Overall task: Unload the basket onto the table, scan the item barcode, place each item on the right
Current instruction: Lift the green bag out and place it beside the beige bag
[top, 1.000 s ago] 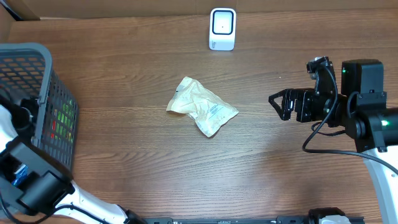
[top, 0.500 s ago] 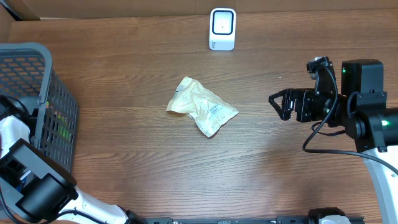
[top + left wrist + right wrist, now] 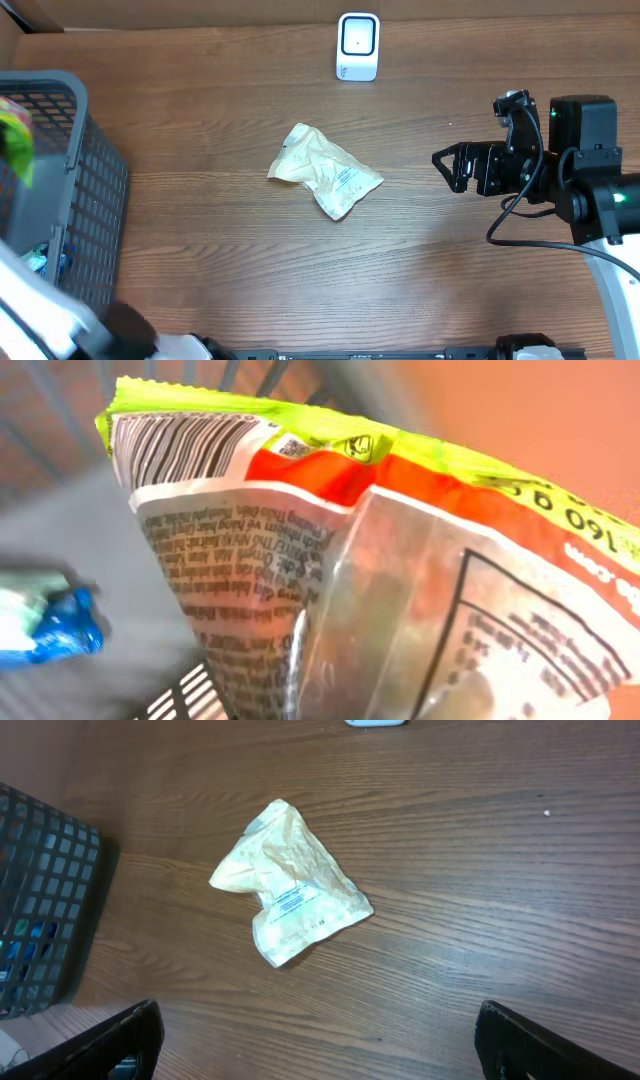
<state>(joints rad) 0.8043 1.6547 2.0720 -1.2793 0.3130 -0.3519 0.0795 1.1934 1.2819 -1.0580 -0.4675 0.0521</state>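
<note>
A green and orange snack bag [image 3: 400, 560] fills the left wrist view, its barcode [image 3: 185, 445] at the top left. In the overhead view the same bag [image 3: 16, 142] is a green blur above the grey basket [image 3: 100, 200]. My left gripper is shut on this bag, and its fingers are hidden behind it. A beige packet [image 3: 325, 170] lies in the middle of the table, label side up [image 3: 290, 890]. The white scanner [image 3: 358, 46] stands at the back. My right gripper [image 3: 445, 165] hovers open right of the beige packet, holding nothing [image 3: 320, 1040].
The basket [image 3: 40, 900] stands at the table's left edge with a blue and white packet [image 3: 50, 630] on its floor. The left arm [image 3: 40, 310] is a white blur at the bottom left. The right arm's body [image 3: 580, 170] takes up the right side.
My left gripper has shut on the snack bag and lifted it above the basket. The left arm swung up. The basket shifted slightly. The right arm has not moved.
</note>
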